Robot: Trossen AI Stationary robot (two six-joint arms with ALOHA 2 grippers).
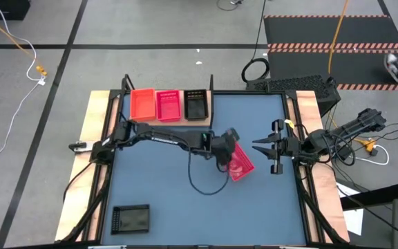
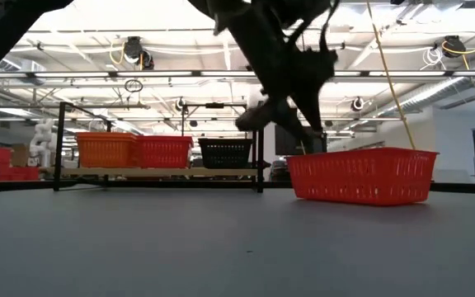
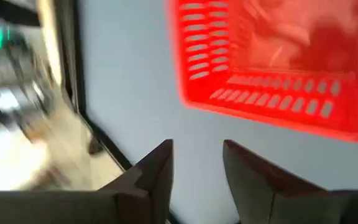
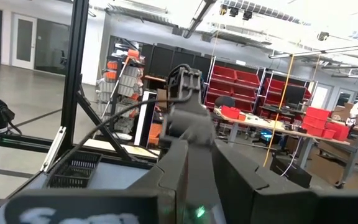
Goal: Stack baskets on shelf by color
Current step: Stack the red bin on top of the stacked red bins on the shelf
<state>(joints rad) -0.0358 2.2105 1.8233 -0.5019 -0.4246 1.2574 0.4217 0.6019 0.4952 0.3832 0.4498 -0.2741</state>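
A pink-red basket [image 1: 242, 166] sits flat on the table's middle, turned at an angle; it also shows in the low view [image 2: 361, 176] and the left wrist view [image 3: 272, 56]. My left gripper [image 1: 226, 151] [image 3: 197, 149] hovers open just above and beside the basket's corner nearest the shelf, touching nothing. The shelf [image 2: 180, 172] at the far edge carries an orange-red basket [image 1: 142, 104], a pink basket [image 1: 168, 105] and a black basket [image 1: 195, 104] side by side. Another black basket [image 1: 130, 219] lies near the table's near left corner. My right gripper [image 1: 259, 146] [image 4: 201, 149] waits by the right edge, fingers a little apart.
A black cable [image 1: 206, 185] hangs in a loop from the left arm. Wooden side boards [image 1: 95, 117] run along the table's left and right edges. Bare blue-grey table [image 1: 185, 214] lies between the near black basket and the pink-red one.
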